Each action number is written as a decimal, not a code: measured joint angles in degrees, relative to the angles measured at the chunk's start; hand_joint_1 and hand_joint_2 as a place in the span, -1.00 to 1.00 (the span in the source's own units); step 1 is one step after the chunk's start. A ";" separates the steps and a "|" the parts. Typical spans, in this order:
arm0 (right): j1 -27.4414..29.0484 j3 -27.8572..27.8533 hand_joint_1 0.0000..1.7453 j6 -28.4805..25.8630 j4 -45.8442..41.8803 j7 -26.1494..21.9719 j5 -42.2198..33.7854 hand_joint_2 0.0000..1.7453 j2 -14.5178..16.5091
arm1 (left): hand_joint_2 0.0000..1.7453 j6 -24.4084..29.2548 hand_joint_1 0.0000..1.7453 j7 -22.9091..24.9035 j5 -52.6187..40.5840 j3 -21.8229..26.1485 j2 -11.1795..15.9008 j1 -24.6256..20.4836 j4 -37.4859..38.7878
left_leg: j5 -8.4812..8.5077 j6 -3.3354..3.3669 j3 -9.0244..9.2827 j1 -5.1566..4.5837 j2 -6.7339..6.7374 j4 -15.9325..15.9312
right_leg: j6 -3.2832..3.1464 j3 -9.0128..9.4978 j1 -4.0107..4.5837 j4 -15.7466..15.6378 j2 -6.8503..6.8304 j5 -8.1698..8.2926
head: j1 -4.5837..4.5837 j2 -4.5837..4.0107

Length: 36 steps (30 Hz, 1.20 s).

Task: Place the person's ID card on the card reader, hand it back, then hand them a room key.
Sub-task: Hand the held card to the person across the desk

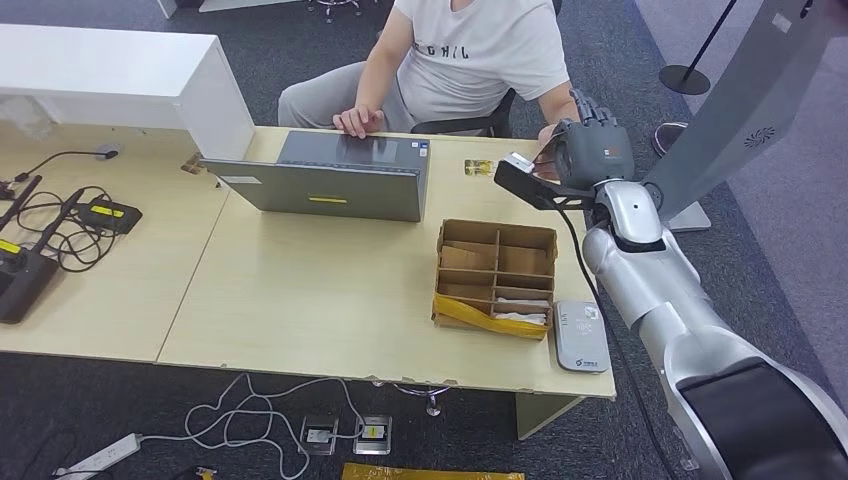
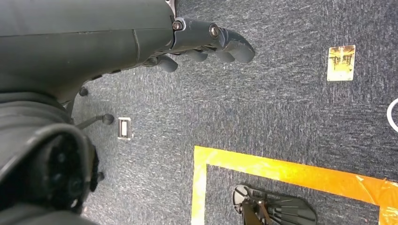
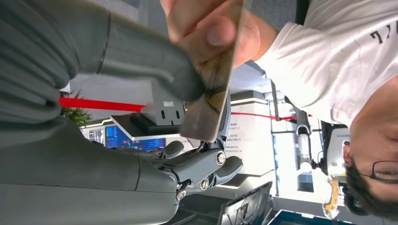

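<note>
A light wooden table [image 1: 300,290] carries a grey laptop [image 1: 330,178], a divided cardboard box [image 1: 495,275] and, just beside it, a white card reader [image 1: 582,337]. A small yellow card [image 1: 479,167] lies near the far edge. Black cables [image 1: 60,215] and devices lie at its left end.

Brown box [image 1: 495,275] (yellow tape), grey laptop [image 1: 325,180].

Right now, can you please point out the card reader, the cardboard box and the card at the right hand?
card reader [image 1: 582,337], head view, middle of its grey top face.
cardboard box [image 1: 497,232], head view, far rim.
card [image 3: 213,89], right wrist view, its flat face beside the thumb of the right hand [image 1: 592,150].
</note>
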 joint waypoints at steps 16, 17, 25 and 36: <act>-0.62 0.02 -1.00 -6.63 2.42 -0.52 -0.17 1.00 -1.50 | -1.00 0.01 -1.00 -0.22 0.56 -0.04 0.05 0.02 0.00 | 0.00 0.00 0.04 -0.01 0.02 0.01 | 0.00 0.02 -0.01 -0.01 0.04 0.00 | 0.01 0.00; -0.67 0.02 -1.00 -6.72 2.55 -0.59 -0.13 1.00 -1.59 | -1.00 0.01 -1.00 -0.25 0.57 -0.05 0.05 0.02 0.00 | 0.00 0.00 0.04 -0.01 0.02 0.01 | 0.00 0.02 -0.01 -0.01 0.04 0.00 | 0.01 0.00; -1.45 0.02 -1.00 -7.45 3.10 -0.97 0.10 1.00 -2.00 | -1.00 0.03 -1.00 -0.45 0.79 -0.07 0.05 0.02 0.00 | 0.00 0.00 0.05 0.00 0.03 0.01 | 0.00 0.01 0.00 0.00 0.05 0.00 | 0.00 0.00; -6.89 -0.46 -1.00 -6.16 5.52 -0.47 3.31 1.00 -12.11 | -1.00 0.00 -1.00 -0.48 1.93 -0.07 0.07 0.39 0.02 | -0.02 0.04 0.04 -0.10 -0.03 0.10 | 0.02 0.01 -0.09 -0.13 -0.04 0.01 | 0.00 0.00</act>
